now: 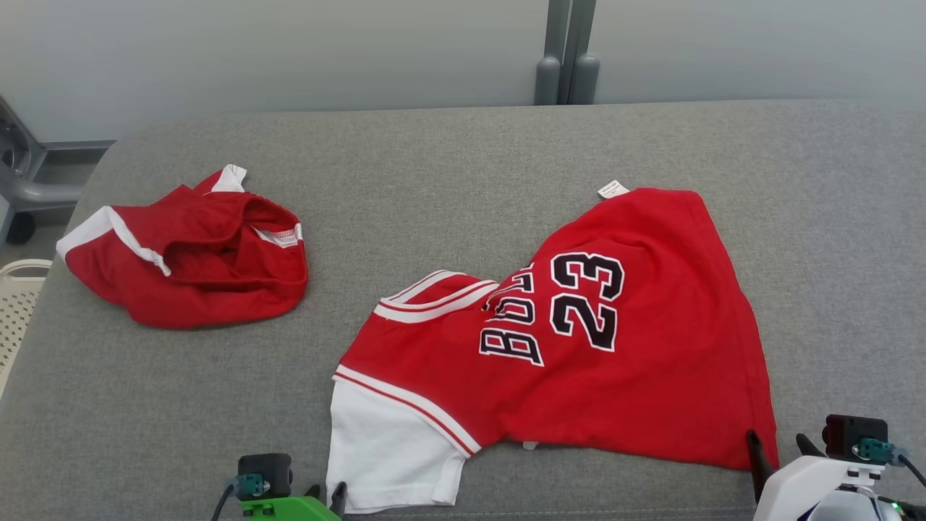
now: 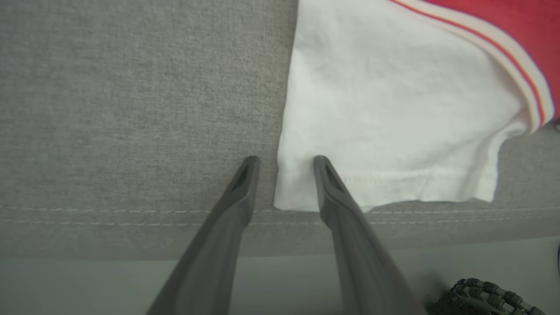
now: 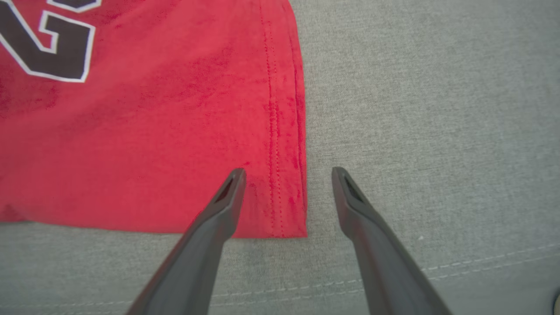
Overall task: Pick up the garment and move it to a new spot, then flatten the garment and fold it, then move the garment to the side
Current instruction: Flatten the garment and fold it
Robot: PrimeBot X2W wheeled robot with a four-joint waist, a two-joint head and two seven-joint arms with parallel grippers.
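Observation:
The garment [image 1: 579, 362] is a red jersey with black "23" lettering and a white sleeve, lying mostly flat on the grey padded surface [image 1: 463, 159]. My left gripper [image 1: 327, 492] is at the sleeve's near corner. In the left wrist view its jaws [image 2: 286, 159] stand apart, one finger on the grey cloth and the other over the white sleeve [image 2: 393, 109], with the sleeve's edge between them. My right gripper [image 1: 777, 436] is at the jersey's near right hem corner. In the right wrist view it [image 3: 288, 170] is open wide, straddling the red hem [image 3: 153, 153].
A second red garment with white trim [image 1: 195, 253] lies crumpled at the left. A white slotted basket [image 1: 18, 304] sits off the left edge. The surface's stitched front edge [image 2: 131, 216] runs just under both grippers. Grey posts [image 1: 564, 58] stand behind.

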